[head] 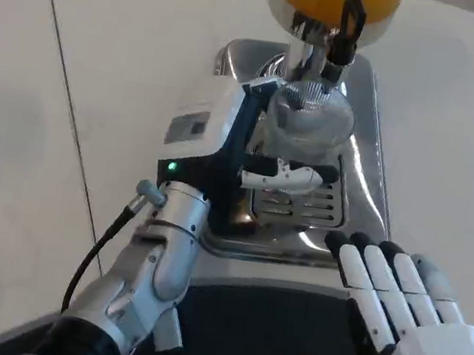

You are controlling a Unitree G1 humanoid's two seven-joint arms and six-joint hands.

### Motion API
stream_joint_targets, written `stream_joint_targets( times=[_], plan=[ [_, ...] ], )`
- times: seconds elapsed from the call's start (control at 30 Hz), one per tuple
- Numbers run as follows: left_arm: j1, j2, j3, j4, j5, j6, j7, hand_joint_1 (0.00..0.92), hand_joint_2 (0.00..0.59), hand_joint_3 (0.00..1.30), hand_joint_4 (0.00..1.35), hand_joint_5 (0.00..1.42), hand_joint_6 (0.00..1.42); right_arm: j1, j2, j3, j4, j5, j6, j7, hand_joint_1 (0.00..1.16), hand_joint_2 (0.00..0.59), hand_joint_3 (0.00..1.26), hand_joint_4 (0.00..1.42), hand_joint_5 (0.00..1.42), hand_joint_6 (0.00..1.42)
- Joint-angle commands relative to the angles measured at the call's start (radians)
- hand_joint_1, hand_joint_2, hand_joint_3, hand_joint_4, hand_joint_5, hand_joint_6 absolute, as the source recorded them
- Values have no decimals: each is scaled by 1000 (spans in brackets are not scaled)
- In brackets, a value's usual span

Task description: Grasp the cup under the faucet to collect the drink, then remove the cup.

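Nearest the camera, the right hand was held in the air near the front edge of the metal drip tray, fingers extended together, nothing held. Further in, the left hand was wrapped about the clear cup, which stood on the tray's grille directly beneath the faucet of the orange drink dispenser. For good filling, the cup was judged best kept upright, centred under the spout and firmly gripped until withdrawal.
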Motion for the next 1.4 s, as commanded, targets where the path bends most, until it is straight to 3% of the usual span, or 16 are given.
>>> stream_joint_targets(
  times=[0.03,0.2,0.33,0.5,0.67,1.0,1.4],
  plan=[
    [-2,18,-1,19,-26,-21,14,646,0,1143,1044,1405,1424,-7,-1,2,-13,-1,12,15,299,515,0,0,0,0],
    [24,32,-18,2,-17,-44,29,651,0,1122,1065,1392,1424,-23,-2,2,-17,9,21,34,298,512,0,0,0,0],
    [51,29,-33,-33,-1,-31,44,628,0,901,1008,1194,1341,-25,-2,1,-22,20,29,46,296,508,0,0,0,0],
    [66,38,-51,-55,-3,-45,35,381,14,454,493,833,965,-24,0,3,-21,25,34,47,294,505,0,0,0,0],
    [63,50,-54,-58,-14,-41,7,297,21,249,246,633,690,-24,4,14,-20,19,35,46,286,508,0,0,0,0],
    [70,72,-39,-86,-28,-48,-8,231,6,151,107,480,448,-32,0,13,-20,22,37,48,270,503,0,0,0,0],
    [144,183,-18,-183,-29,-76,-39,134,0,95,20,380,334,-34,5,41,-14,17,41,50,260,504,0,0,0,0]
  ],
)
